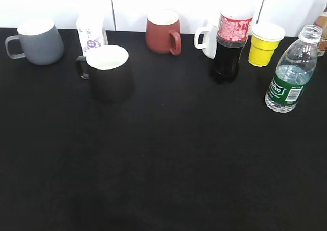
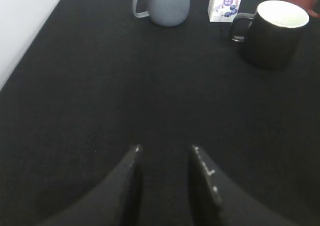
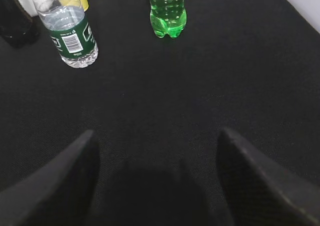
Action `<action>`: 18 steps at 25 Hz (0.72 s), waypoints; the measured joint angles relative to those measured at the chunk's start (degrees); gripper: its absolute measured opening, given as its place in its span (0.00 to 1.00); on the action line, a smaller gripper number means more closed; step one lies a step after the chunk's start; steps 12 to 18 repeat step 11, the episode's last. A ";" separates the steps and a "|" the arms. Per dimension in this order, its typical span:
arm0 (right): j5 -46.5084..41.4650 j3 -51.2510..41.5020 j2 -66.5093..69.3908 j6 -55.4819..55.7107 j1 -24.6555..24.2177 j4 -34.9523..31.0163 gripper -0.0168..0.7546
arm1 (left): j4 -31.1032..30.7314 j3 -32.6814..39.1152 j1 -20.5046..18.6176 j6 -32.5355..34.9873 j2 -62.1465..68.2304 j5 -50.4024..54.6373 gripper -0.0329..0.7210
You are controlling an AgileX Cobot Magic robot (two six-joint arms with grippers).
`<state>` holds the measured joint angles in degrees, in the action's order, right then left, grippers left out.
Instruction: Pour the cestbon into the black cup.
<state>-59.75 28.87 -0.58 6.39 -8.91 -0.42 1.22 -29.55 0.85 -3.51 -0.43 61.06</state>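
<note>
The cestbon [image 1: 289,76] stood upright at the far right of the black counter [image 1: 163,159], cap off, with clear water filling roughly its lower half. Its dark green label carried white lettering that I could only partly read, plus a barcode facing my right wrist camera [image 3: 66,30]. The black cup [image 1: 109,72] sat well apart from it on the left side, handle pointing left; its white inside looked empty as far as I could see, and my left wrist camera [image 2: 274,32] showed the same.

Behind the cup stood a small white carton [image 1: 91,32] with purple print too blurred to read, and to its left a grey mug [image 1: 37,41]. A brick-red mug [image 1: 162,32] sat near the back middle. Further right, a cola bottle [image 1: 229,47] held dark liquid in its lower part and wore a red label whose writing I could not make out. A white mug [image 1: 207,41] stood just behind it, and a yellow cup [image 1: 265,43] between the cola and the cestbon. A green bottle [image 3: 167,10] full of bright green liquid stood to the right of the cestbon.

My left tool [image 2: 165,150] hung over bare counter with its fingers slightly parted, gripping nothing. My right tool [image 3: 157,136] was spread wide and empty, well back from the cestbon, over bare counter.
</note>
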 joint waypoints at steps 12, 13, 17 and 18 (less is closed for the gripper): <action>0.00 0.00 0.00 0.00 0.00 0.00 0.74 | 0.00 0.00 0.00 0.00 0.00 0.00 0.36; 0.00 0.00 0.00 0.00 0.00 0.00 0.74 | 0.00 0.00 0.00 0.00 0.00 0.00 0.36; 0.00 0.00 0.00 0.00 0.00 0.00 0.74 | 0.00 0.00 0.00 0.00 0.00 0.00 0.36; 0.00 0.00 0.00 0.00 0.00 0.00 0.74 | 0.00 0.00 0.00 0.00 0.00 0.00 0.36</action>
